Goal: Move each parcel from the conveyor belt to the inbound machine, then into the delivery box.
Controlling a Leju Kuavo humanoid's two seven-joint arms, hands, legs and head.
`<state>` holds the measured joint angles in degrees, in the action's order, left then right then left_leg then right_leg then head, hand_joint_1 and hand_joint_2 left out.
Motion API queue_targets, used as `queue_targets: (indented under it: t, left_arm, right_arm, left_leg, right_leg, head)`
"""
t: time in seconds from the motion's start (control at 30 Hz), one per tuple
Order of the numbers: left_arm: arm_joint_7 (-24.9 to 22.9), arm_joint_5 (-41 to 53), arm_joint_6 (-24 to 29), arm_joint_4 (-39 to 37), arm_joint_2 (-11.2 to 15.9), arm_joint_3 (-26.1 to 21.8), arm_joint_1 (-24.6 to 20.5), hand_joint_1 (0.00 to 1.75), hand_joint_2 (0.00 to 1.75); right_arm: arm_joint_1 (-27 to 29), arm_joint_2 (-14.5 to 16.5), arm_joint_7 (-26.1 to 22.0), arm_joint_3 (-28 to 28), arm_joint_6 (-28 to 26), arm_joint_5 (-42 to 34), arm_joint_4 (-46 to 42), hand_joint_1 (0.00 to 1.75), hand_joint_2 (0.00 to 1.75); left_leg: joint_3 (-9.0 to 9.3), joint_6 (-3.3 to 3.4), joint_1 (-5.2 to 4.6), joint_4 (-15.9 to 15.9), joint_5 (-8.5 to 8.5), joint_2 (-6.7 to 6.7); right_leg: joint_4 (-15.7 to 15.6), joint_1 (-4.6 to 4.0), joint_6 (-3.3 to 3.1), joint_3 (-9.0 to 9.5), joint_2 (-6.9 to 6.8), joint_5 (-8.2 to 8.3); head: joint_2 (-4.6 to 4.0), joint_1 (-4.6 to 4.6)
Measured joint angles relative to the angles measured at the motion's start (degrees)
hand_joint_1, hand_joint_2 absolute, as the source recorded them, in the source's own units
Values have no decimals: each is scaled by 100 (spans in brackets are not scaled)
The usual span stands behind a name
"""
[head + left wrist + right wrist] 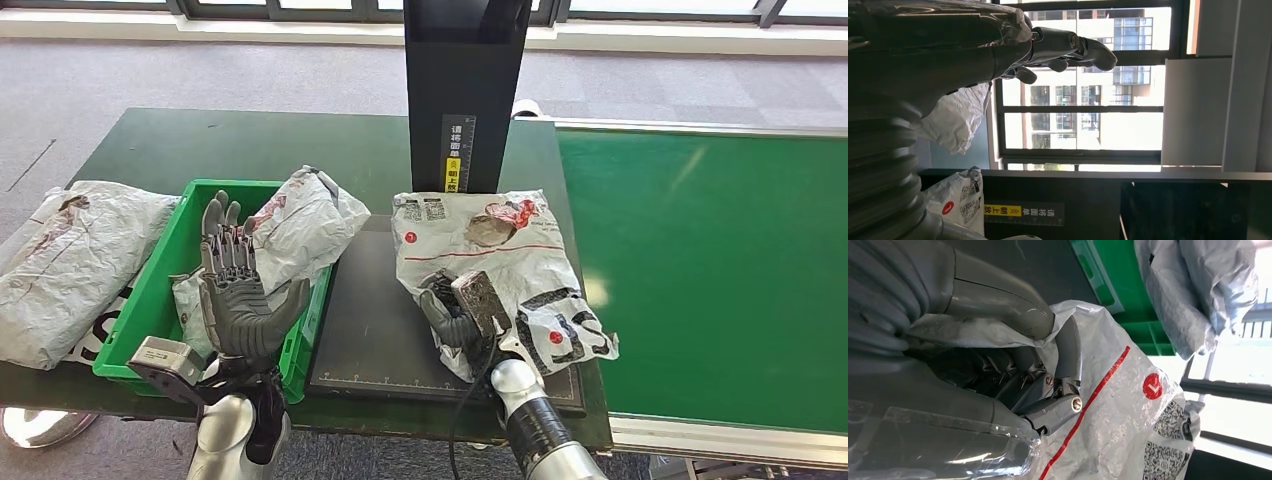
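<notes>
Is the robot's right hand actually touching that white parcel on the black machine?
Touching: the right wrist view shows the right hand with fingers pressed into the parcel.

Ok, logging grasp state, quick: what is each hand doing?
Left hand: open, holding nothing, above the green bin.
Right hand: gripping the white parcel.

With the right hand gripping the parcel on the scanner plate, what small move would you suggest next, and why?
Probably settle the parcel flat on the black scanner plate and open the right hand to let it go. The right hand grips its near edge, its fingers are closed on the wrap, and the left hand is open above the box.
</notes>
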<state>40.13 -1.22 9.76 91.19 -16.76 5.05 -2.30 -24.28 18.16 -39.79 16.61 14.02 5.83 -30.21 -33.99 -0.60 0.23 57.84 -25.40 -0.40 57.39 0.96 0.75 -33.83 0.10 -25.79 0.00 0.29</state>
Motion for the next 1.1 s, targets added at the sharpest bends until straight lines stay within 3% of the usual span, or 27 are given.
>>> queue_targets:
  t: [0.13,0.23,0.27,0.37,0.4,0.47,0.6,0.63,0.7,0.83,1.1]
  left_arm:
    - [0,0,-32,-27,0,0,-7,0,175]
    - [0,0,-38,-34,1,0,-8,0,175]
    - [0,1,-41,-37,1,0,-8,0,175]
    - [0,3,-25,-56,2,0,-10,0,175]
    - [0,5,-2,-66,2,0,-10,0,175]
    - [0,37,103,-77,3,0,-9,0,175]
    - [0,137,318,-35,23,6,58,0,175]
    - [0,160,342,-22,28,16,84,0,175]
    - [0,209,363,-16,33,42,111,0,175]
    - [0,228,366,-16,35,65,112,0,175]
    - [0,230,366,-27,36,114,103,0,175]
  right_arm:
    - [103,0,-3,0,711,-255,-219,175,175]
    - [205,-1,-3,0,918,-345,-468,175,175]
    - [239,-2,-4,0,938,-362,-563,138,175]
    - [320,-6,-5,1,870,-343,-815,7,175]
    - [351,-13,-5,6,766,-275,-905,0,175]
    - [453,-77,-5,98,211,88,-1209,0,175]
    - [645,-430,-14,576,-2258,665,-2249,0,175]
    - [683,-534,-19,637,-2653,730,-2520,0,175]
    - [823,-755,-19,646,-2822,864,-3006,0,175]
    - [1095,-1015,-14,589,-2611,966,-3605,0,175]
    - [1270,-1176,-13,561,-2622,1073,-4075,0,175]
  left_leg:
    - [0,0,0,0,0,0]
    - [-1,0,0,0,0,0]
    - [-1,0,0,0,0,0]
    - [0,0,0,0,0,2]
    - [0,0,0,0,0,1]
    - [-1,0,0,0,0,0]
    - [-4,0,-2,1,-1,0]
    - [-1,1,-2,1,-2,2]
    - [0,2,-2,2,-5,3]
    - [-2,1,-2,2,-8,3]
    - [1,-1,0,2,-6,5]
  right_leg:
    - [0,0,0,-1,0,0]
    - [0,0,0,-2,0,0]
    - [0,0,0,-2,0,0]
    - [0,0,0,-2,1,0]
    - [0,0,0,-2,1,0]
    - [-1,0,0,-1,0,0]
    - [-2,2,1,-4,0,1]
    - [-3,2,2,-4,2,2]
    - [-6,2,4,-1,4,3]
    - [-6,2,4,-4,4,3]
    - [-2,-1,3,-4,6,3]
  head:
    - [0,0]
    - [0,-1]
    - [0,-1]
    - [0,0]
    - [0,0]
    - [0,0]
    - [0,-1]
    - [0,-1]
    - [0,-1]
    - [0,-1]
    - [0,-1]
